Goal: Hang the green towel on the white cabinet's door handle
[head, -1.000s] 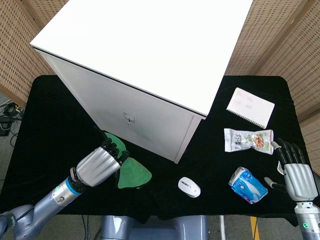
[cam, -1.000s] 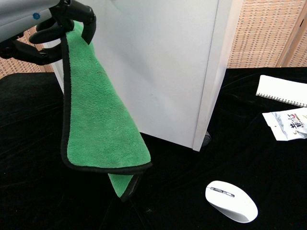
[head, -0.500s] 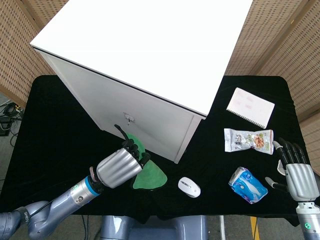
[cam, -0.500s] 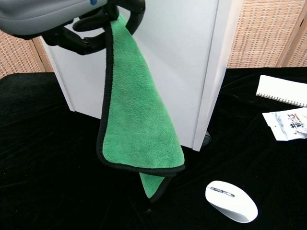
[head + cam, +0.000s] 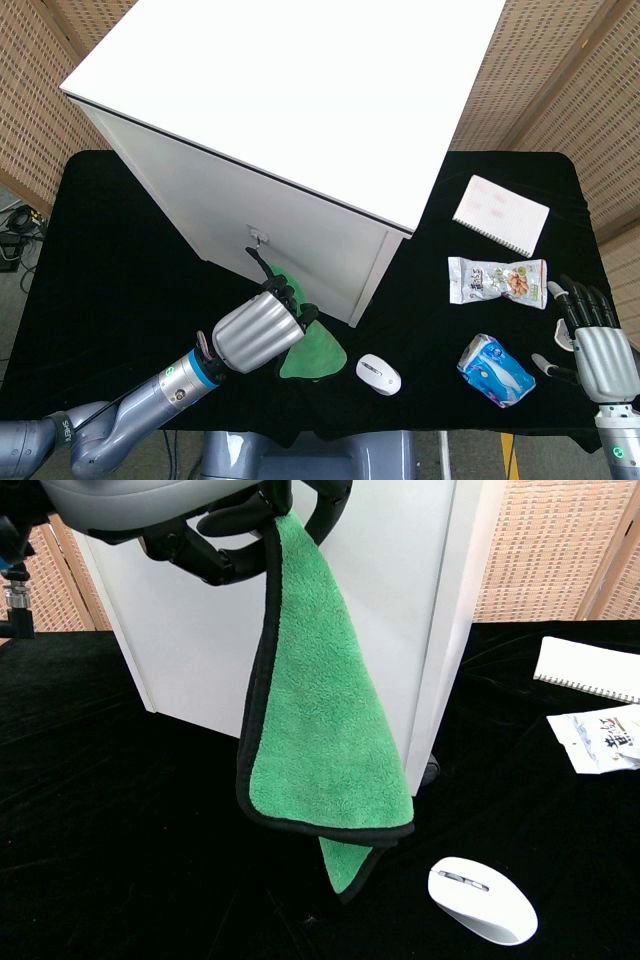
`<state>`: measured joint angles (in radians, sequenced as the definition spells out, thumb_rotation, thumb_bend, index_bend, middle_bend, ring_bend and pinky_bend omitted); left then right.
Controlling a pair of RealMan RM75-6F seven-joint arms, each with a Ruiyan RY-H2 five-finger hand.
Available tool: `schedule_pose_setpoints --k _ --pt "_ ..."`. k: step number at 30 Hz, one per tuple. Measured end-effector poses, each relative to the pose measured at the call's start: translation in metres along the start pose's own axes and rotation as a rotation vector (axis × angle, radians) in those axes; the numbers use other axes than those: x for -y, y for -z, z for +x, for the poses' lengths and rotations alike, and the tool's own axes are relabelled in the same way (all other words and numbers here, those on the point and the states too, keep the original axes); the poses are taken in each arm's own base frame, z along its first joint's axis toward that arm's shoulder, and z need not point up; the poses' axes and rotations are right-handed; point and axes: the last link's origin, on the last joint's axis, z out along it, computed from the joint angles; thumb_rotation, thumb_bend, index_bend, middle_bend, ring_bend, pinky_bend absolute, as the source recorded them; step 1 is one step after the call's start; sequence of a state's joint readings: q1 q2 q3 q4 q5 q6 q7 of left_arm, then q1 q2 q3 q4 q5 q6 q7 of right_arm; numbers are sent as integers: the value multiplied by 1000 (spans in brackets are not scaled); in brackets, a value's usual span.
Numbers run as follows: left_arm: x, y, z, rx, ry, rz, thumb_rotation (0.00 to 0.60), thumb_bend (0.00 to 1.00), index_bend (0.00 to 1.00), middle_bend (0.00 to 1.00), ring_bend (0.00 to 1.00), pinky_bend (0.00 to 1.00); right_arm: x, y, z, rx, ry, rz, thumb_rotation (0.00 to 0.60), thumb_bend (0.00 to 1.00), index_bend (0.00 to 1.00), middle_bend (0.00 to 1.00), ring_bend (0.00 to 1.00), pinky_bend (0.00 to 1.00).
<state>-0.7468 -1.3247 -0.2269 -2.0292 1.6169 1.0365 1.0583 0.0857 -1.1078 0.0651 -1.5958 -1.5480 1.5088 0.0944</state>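
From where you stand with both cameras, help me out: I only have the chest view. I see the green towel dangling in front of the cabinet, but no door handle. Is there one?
Observer: Yes. The head view shows a small metal door handle on the white cabinet front, just above the left hand.
Operator: Is the towel on it yet?
Observer: No. The green towel hangs below the hand, and the handle is bare.
Operator: Where's the right hand?
Observer: The right hand is at the table's right edge, fingers spread, holding nothing.
Operator: Anything near it?
Observer: A blue packet lies just left of it.
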Motion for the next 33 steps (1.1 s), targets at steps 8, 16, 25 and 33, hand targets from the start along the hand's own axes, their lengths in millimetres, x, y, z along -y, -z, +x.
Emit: schedule_pose_setpoints --k 8,16,25,33 --pt "1 -5 1 14 5 5 600 567 919 862 691 556 1 1 1 -1 -6 4 600 133 0 0 0 0" --pt "2 -11 4 25 14 8 600 562 919 862 671 529 3 2 0 4 -4 13 600 132 0 0 0 0" --pt "3 -14 -3 66 24 19 600 550 917 856 652 519 3 3 0 2 -5 19 600 132 0 0 0 0" --pt "2 -8 -12 91 11 11 600 488 880 804 597 484 4 3 0 5 -4 23 600 133 0 0 0 0"
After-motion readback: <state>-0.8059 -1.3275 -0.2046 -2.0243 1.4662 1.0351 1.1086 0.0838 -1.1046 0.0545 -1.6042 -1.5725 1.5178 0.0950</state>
